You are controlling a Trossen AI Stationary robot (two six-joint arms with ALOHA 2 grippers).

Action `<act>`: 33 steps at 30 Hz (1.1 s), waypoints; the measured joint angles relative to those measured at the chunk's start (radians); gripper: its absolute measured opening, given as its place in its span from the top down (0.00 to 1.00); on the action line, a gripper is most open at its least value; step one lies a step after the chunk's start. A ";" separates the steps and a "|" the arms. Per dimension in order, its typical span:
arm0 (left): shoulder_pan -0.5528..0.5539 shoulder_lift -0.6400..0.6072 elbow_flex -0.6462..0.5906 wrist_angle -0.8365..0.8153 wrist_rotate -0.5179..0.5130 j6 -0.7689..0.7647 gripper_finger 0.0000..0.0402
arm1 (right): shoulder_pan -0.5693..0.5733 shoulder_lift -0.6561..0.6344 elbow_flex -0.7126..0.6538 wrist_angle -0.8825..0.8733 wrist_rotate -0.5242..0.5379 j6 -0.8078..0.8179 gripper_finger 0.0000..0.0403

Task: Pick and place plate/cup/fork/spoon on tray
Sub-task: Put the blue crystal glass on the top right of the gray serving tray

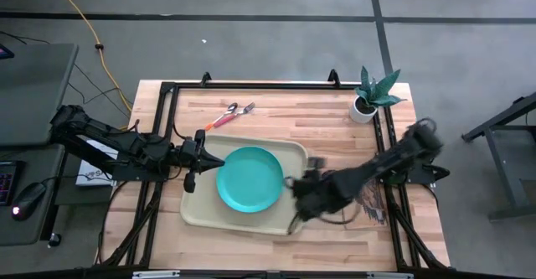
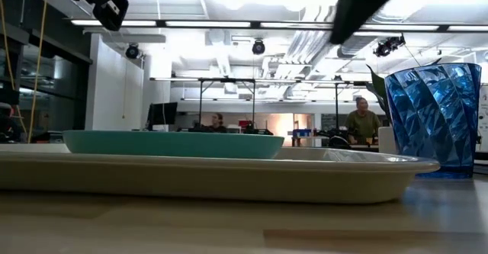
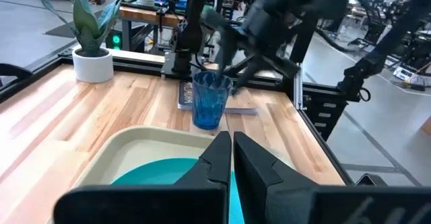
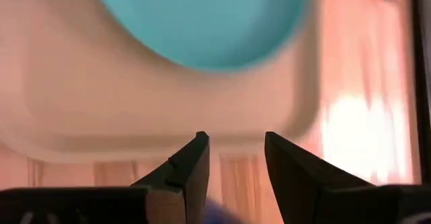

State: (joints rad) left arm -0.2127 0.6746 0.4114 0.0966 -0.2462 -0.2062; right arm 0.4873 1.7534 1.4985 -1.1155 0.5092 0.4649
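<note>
Plate (image 1: 249,178) already lies flat inside the tray (image 1: 197,208), which we take as our landmark; fork and spoon (image 1: 228,115) rest together on the bare wood beyond the tray's far rim, close beside it. We see the cup (image 3: 209,100) standing upright on the table just outside the tray's right-hand edge, not yet on it. The right gripper (image 4: 232,158) hovers near that same edge with its fingers parted to a moderate gap and nothing between them. The left gripper (image 3: 230,158) waits over the tray's left edge, its fingers pressed together and empty. We judge the step in hand to be the grasp of the cup. To do it well, we would centre the tumbler between the parted fingers, close gently on its faceted wall below the rim, lift it clear of the tray's raised rim, and set it down beside the plate.
</note>
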 joint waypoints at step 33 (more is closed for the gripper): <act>-0.023 0.000 0.000 -0.004 0.029 -0.053 1.00 | 0.004 -0.524 -0.540 0.055 -0.228 0.966 0.67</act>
State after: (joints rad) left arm -0.2352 0.6750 0.4110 0.0925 -0.2176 -0.2588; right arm 0.4915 1.2289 0.9588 -1.0603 0.2810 1.4307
